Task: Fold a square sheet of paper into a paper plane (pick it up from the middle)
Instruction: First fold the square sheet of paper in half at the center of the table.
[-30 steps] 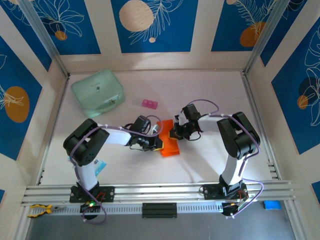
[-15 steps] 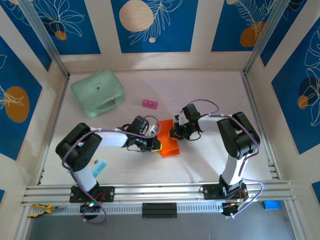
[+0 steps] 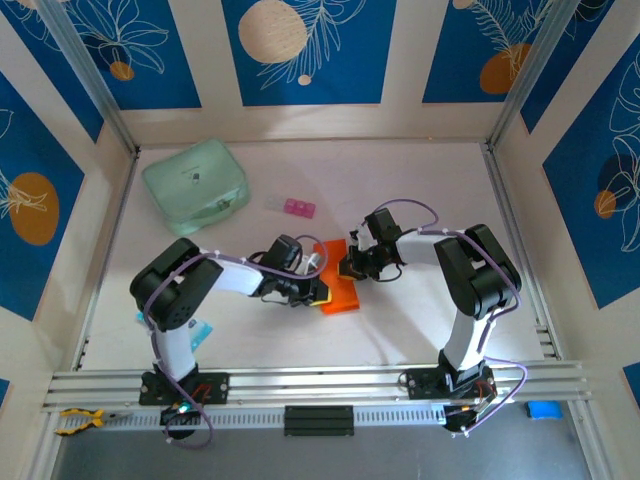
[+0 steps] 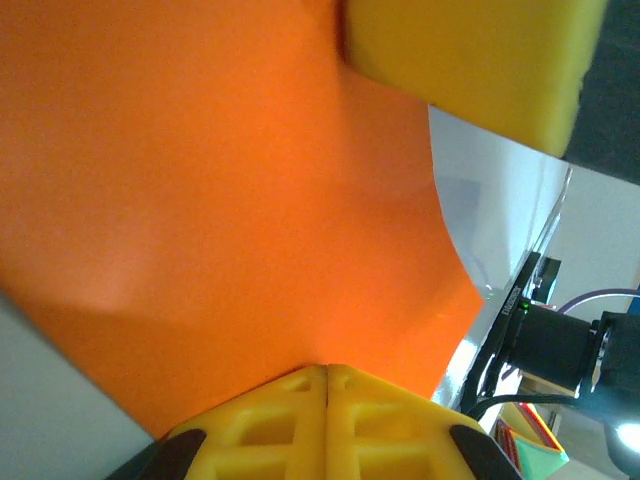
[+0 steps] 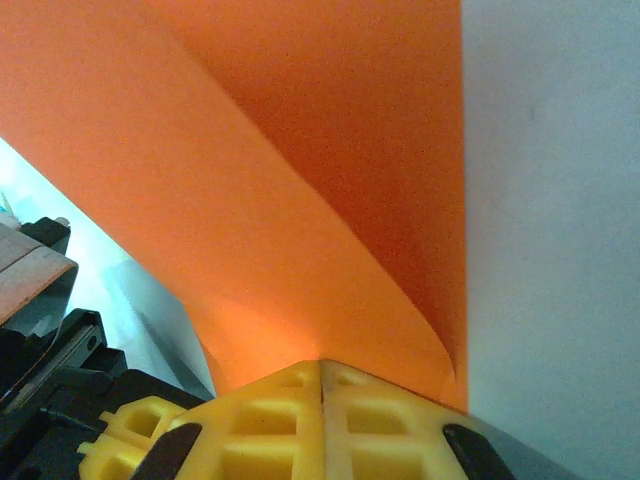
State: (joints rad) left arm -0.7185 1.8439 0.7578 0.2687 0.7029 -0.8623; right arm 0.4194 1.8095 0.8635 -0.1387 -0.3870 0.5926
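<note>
Square sheet of paper [image 3: 340, 288]: bright orange and partly doubled over, it sits slightly toward 6 o'clock of the middle of the desk [image 3: 420, 200], held between both arms.
Left gripper [image 4: 327, 368]: its jaws are pressed flat together, pinching the sheet at its 9 o'clock edge.
Right gripper [image 5: 322, 362]: its jaws are likewise closed on the paper, at its 3 o'clock edge.
Step in hand: judged to be bringing one part over another to set a crease.
Doing it well: hold both pinches firm and move the hands together so the edges line up. Lay the flap down before pressing, since pulling apart could tear or skew it.
Wrist views: the right wrist view shows a curled layer folded back under the grip, and the left wrist view shows a smooth, bowed face.
Top view: it adds the layout, with the pink block [image 3: 298, 207] at 11 o'clock of the paper and the mint-green case [image 3: 196, 186] farther off at 10 o'clock.
</note>
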